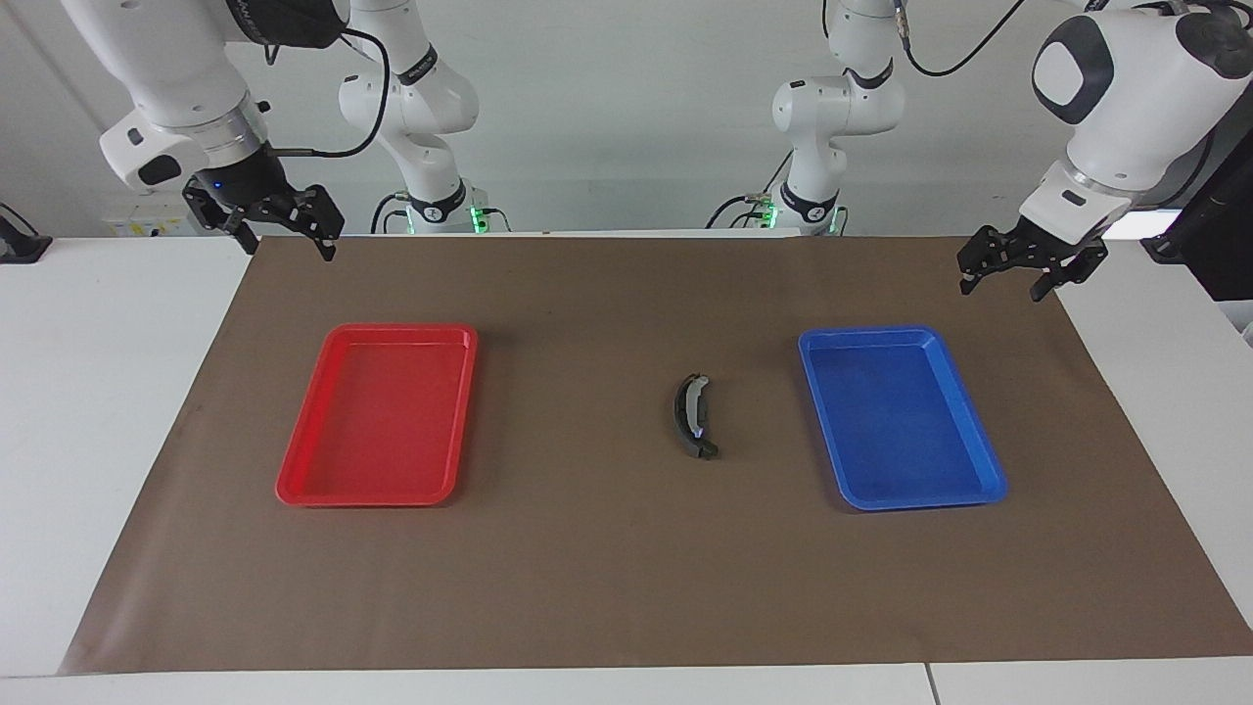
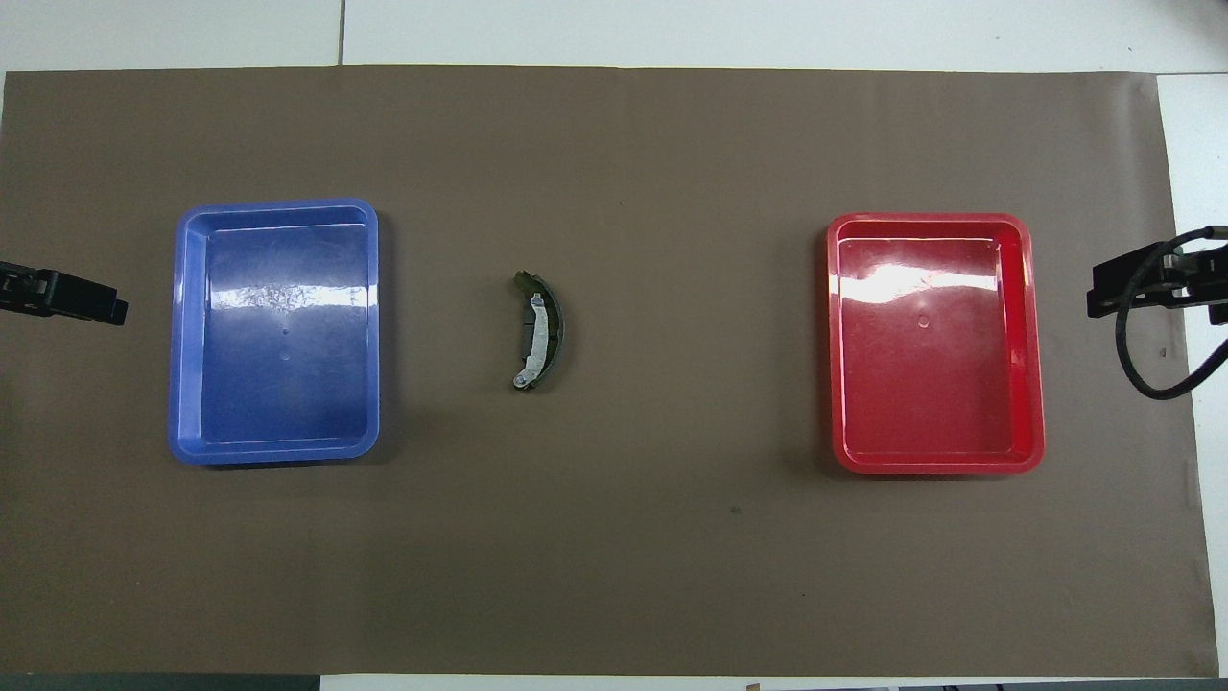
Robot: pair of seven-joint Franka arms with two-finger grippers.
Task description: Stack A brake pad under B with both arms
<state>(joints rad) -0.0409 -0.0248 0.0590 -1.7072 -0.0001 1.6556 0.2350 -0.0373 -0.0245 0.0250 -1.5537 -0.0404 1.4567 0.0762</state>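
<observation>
B [image 1: 693,416], a narrow black crescent brake pad with a pale grey edge and a small shiny spot, lies on the brown mat between the two trays; it also shows in the overhead view [image 2: 539,331]. No separate short flat dark-grey A brake pad shows. A dark patch lies inside the crescent's curve; I cannot tell whether it is another piece. My left gripper [image 1: 1003,286] hangs open and holds nothing, over the mat's edge at the left arm's end [image 2: 67,293]. My right gripper [image 1: 289,247] hangs open and holds nothing at the right arm's end [image 2: 1142,288].
A blue tray [image 1: 984,446] lies on the mat toward the left arm's end, also in the overhead view [image 2: 178,326]. A red tray [image 1: 303,441] lies toward the right arm's end, also in the overhead view [image 2: 1034,336]. The brown mat [image 1: 587,568] covers the white table.
</observation>
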